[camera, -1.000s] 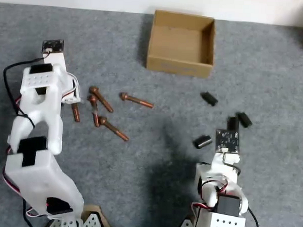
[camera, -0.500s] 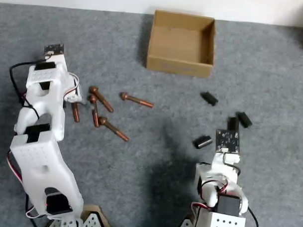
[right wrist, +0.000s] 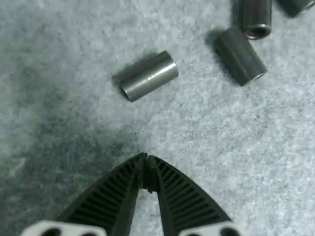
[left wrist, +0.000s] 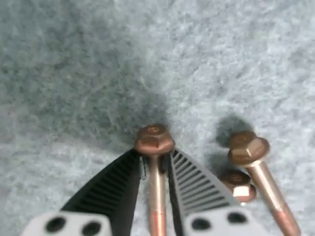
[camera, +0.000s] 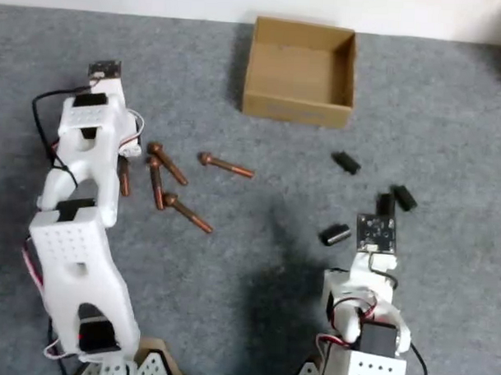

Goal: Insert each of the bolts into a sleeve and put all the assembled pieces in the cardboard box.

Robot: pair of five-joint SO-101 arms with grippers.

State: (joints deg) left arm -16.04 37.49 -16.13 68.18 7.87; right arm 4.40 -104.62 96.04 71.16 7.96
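Note:
Several copper bolts lie on the grey carpet: one, another and a third right of the left arm. My left gripper is shut on a bolt just below its hex head, and the same bolt peeks out beside the arm. Two more bolts lie close beside it. Black sleeves lie ahead of the right arm. My right gripper is shut and empty, a short way from the nearest sleeve. The cardboard box stands at the back.
Two further sleeves lie just past the nearest one in the right wrist view. A fourth sleeve sits by the right arm's camera board. Bare carpet stretches between the bolts and the sleeves.
The left arm has shifted to the right and away from its base, over the leftmost bolt. The right arm, the sleeves and the other bolts have not moved.

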